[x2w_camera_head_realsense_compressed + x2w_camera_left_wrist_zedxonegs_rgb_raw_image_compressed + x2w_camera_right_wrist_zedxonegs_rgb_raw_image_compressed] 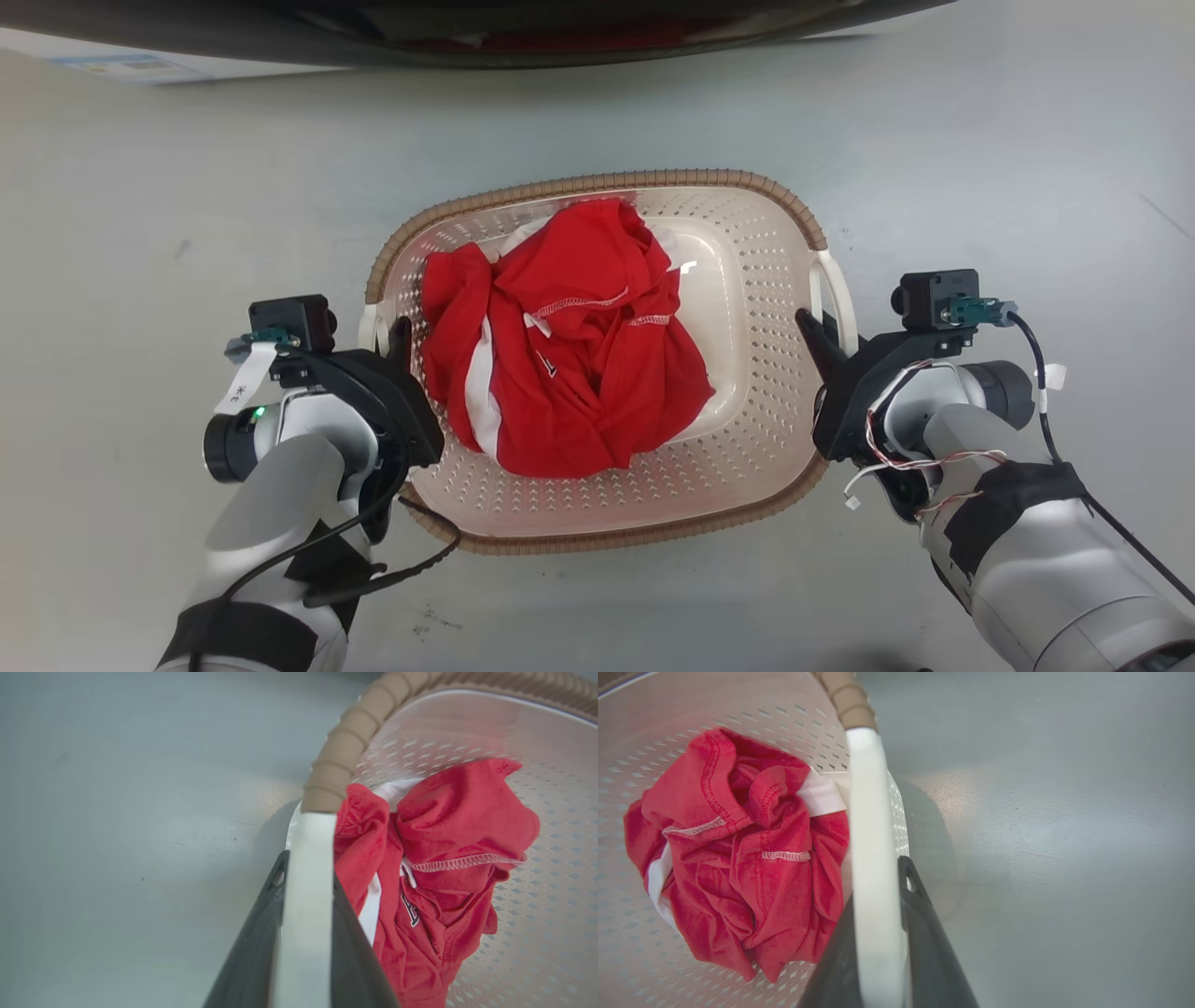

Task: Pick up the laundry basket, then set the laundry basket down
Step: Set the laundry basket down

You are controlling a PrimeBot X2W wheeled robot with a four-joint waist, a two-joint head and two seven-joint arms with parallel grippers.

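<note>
The laundry basket [775, 308] is cream with perforated walls and a brown woven-look rim [348, 737], and sits at the middle of the head view. A crumpled red garment with white trim [569, 345] lies inside it. My left gripper [397, 338] is shut on the basket's white left handle [308, 858], one dark finger on each side of it. On the opposite side, my right gripper [810, 329] is shut on the white right handle [868, 812]. Both wrist views look along the handle, with the red garment [444, 858] [738, 849] beside it.
Grey floor [980, 168] surrounds the basket on all sides. A dark curved body [467, 42] spans the top edge of the head view, with a white surface bearing a label [121, 65] at the top left.
</note>
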